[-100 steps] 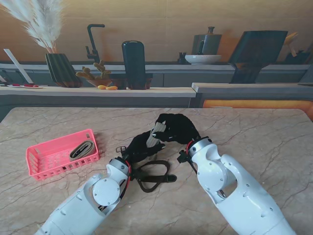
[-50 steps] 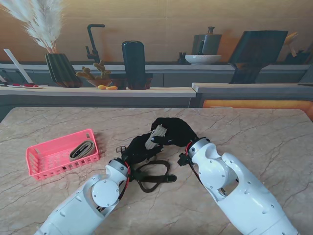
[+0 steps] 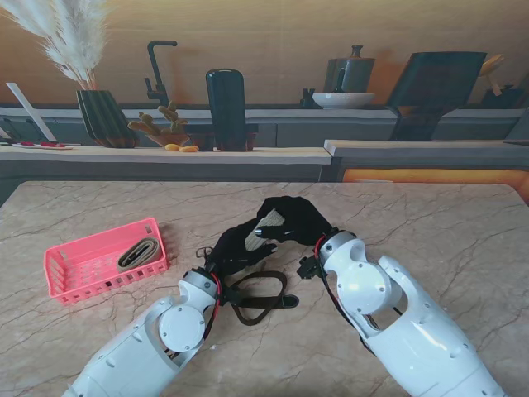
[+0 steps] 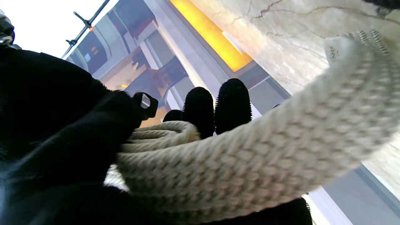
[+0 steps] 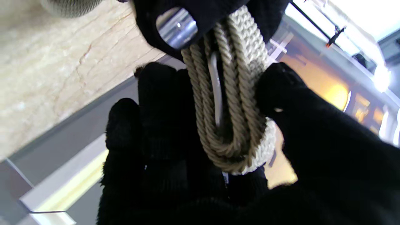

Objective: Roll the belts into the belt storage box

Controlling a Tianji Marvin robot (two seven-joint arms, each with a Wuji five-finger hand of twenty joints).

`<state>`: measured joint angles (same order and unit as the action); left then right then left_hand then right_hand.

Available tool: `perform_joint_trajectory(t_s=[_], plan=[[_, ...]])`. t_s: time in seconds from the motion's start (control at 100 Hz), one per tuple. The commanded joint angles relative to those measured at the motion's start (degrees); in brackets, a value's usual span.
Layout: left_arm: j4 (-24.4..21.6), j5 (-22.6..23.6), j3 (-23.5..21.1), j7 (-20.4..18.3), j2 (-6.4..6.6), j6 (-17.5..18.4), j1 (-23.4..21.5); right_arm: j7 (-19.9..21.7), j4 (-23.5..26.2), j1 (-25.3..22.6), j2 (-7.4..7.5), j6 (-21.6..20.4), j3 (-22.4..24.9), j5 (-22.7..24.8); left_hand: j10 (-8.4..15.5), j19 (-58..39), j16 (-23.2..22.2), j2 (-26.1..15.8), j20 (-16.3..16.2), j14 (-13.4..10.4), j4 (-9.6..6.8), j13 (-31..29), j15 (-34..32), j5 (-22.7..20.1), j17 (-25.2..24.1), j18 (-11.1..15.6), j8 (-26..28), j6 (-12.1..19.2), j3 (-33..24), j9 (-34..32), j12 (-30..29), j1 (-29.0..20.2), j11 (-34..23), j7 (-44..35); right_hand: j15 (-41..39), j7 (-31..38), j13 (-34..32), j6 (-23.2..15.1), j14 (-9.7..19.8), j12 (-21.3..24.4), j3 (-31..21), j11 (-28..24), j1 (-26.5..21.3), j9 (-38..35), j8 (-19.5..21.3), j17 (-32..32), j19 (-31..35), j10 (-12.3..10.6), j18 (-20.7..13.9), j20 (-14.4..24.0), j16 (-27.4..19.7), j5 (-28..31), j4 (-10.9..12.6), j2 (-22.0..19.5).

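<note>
Belt, cream woven: coiled in several loops, pinched between both gloved hands above the middle of the marble table. Right hand closed around the coil; left hand closed on the same belt, its strap crossing that palm. Belt, dark brown: lying looped on the table just beside the left wrist. Storage box, pink: near the left edge, holding one rolled grey belt.
</note>
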<state>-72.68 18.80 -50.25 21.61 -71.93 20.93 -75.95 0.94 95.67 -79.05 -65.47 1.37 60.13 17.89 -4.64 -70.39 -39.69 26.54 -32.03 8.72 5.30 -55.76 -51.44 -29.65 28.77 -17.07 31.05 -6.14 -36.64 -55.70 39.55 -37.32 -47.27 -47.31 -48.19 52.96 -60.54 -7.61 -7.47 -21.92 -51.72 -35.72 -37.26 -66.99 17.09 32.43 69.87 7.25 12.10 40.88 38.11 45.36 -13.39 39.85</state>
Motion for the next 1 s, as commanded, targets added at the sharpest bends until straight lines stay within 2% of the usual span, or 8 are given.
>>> perform_joint_trajectory(t_s=[0.0, 0.1, 0.18, 0.34, 0.54, 0.71, 0.8, 0.99], plan=[[0.1, 0.3, -0.4, -0.3, -0.24, 0.3, 0.2, -0.4, 1.5, -1.0, -0.41, 1.2, 0.6, 0.2, -0.6, 3.0, 0.3, -2.4, -1.1, 1.1, -2.30, 5.5, 3.6, 4.8, -5.4, -0.9, 0.6, 0.7, -0.1, 7.4, -2.2, 2.9, 5.6, 6.2, -0.1, 7.2, -1.8, -6.1, 1.2, -1.0, -4.9, -1.3, -6.6, -4.7, 1.2, 0.3, 1.0, -2.8, -1.6, 1.1, 0.0, 4.7, 0.0, -1.7], [0.2, 0.7, -0.7, -0.1, -0.12, 0.8, 0.2, -0.8, 3.0, -1.8, -0.86, 4.2, 2.2, -2.8, -1.0, 6.9, 1.0, -2.6, -1.5, 1.6, -2.40, 13.2, 8.9, 10.0, -11.4, -0.8, -0.7, 1.3, 2.5, 15.9, -6.6, 4.2, 13.5, 11.7, -0.9, 7.3, -1.7, -6.4, 1.2, -1.6, -5.1, -1.6, -6.7, -4.7, 1.5, 0.1, 1.5, -2.7, -1.8, 1.2, 0.4, 4.7, 0.0, -1.6], [0.3, 1.1, -1.0, 0.0, -0.04, 1.5, 0.1, -1.4, 3.9, -2.4, -1.29, 6.3, 3.3, -5.3, -0.9, 8.9, 2.6, -3.0, -1.6, 1.5, -2.45, 17.6, 13.5, 12.6, -13.5, -0.2, -1.5, 1.8, 3.6, 20.8, -9.5, 5.2, 18.0, 14.1, -1.3, 7.3, -1.5, -6.7, 1.4, -1.9, -5.2, -1.7, -6.6, -4.6, 1.6, -0.1, 1.7, -2.8, -2.1, 1.3, 0.6, 4.7, -0.1, -1.6], [0.5, 1.4, -1.4, 0.7, -0.14, 3.2, 0.0, -3.6, 5.6, -3.6, -2.46, 10.2, 5.5, -11.6, -1.0, 14.9, 6.1, -2.8, -0.7, -0.4, -2.57, 25.6, 21.8, 16.4, -17.3, 1.4, -2.4, 3.2, 3.4, 28.7, -13.2, 6.2, 22.8, 16.1, -1.8, 7.3, -1.1, -7.2, 1.5, -2.3, -5.3, -1.8, -6.5, -4.4, 1.9, -0.3, 1.9, -3.2, -2.4, 1.2, 0.9, 4.5, -0.1, -1.8], [0.8, 1.8, -1.2, 1.1, -0.19, 3.0, 0.3, -6.9, 7.9, -4.9, -4.29, 15.0, 7.9, -21.7, -1.6, 18.1, 7.4, -3.6, 0.1, -1.1, -2.48, 29.0, 24.6, 18.0, -19.4, 2.9, -2.7, 3.2, 3.7, 32.0, -14.5, 5.5, 24.0, 16.8, -2.3, 7.4, -0.9, -7.7, 1.8, -2.7, -5.3, -2.0, -6.5, -4.3, 2.2, -0.4, 2.2, -3.4, -2.8, 1.2, 1.1, 4.3, -0.2, -1.9], [0.9, 0.6, -0.3, 2.2, -0.98, 2.7, 0.5, -9.6, 9.0, -5.7, -5.78, 18.2, 8.6, -29.8, -2.1, 20.3, 9.0, -5.5, 1.7, -1.7, -2.46, 33.6, 26.6, 21.8, -21.4, 5.2, -4.2, 2.5, 6.7, 37.6, -16.7, 5.9, 25.4, 19.3, -2.8, 7.4, -0.8, -7.9, 2.0, -3.0, -5.2, -2.1, -6.3, -4.1, 2.4, -0.5, 2.3, -3.4, -3.1, 1.2, 1.3, 4.1, -0.2, -2.2], [1.0, 0.9, 0.1, 3.6, -1.40, 3.5, 0.7, -11.2, 9.0, -5.9, -6.57, 19.6, 8.4, -33.3, -2.2, 20.8, 9.7, -6.1, 2.7, -2.0, -2.36, 35.4, 26.8, 21.5, -22.4, 5.8, -6.9, 2.0, 9.0, 39.8, -17.7, 7.4, 25.1, 24.0, -3.8, 7.5, -0.7, -8.1, 2.0, -3.2, -5.1, -2.4, -6.4, -3.9, 2.5, -0.7, 2.5, -3.4, -3.2, 1.2, 1.7, 3.8, -0.2, -2.4], [0.5, -0.1, 0.5, 5.1, -2.15, 4.2, 0.4, -15.0, 8.2, -6.1, -8.30, 22.0, 7.6, -41.0, -2.4, 21.7, 10.8, -6.5, 4.5, -2.7, -1.97, 37.4, 27.5, 21.7, -23.1, 7.7, -8.4, 1.1, 10.3, 42.0, -18.5, 9.0, 25.0, 28.2, -5.9, 7.7, -0.7, -7.4, 1.8, -3.5, -5.0, -3.0, -6.5, -3.6, 2.7, -0.9, 2.9, -2.8, -3.2, 1.3, 2.5, 3.4, -0.1, -2.7]])
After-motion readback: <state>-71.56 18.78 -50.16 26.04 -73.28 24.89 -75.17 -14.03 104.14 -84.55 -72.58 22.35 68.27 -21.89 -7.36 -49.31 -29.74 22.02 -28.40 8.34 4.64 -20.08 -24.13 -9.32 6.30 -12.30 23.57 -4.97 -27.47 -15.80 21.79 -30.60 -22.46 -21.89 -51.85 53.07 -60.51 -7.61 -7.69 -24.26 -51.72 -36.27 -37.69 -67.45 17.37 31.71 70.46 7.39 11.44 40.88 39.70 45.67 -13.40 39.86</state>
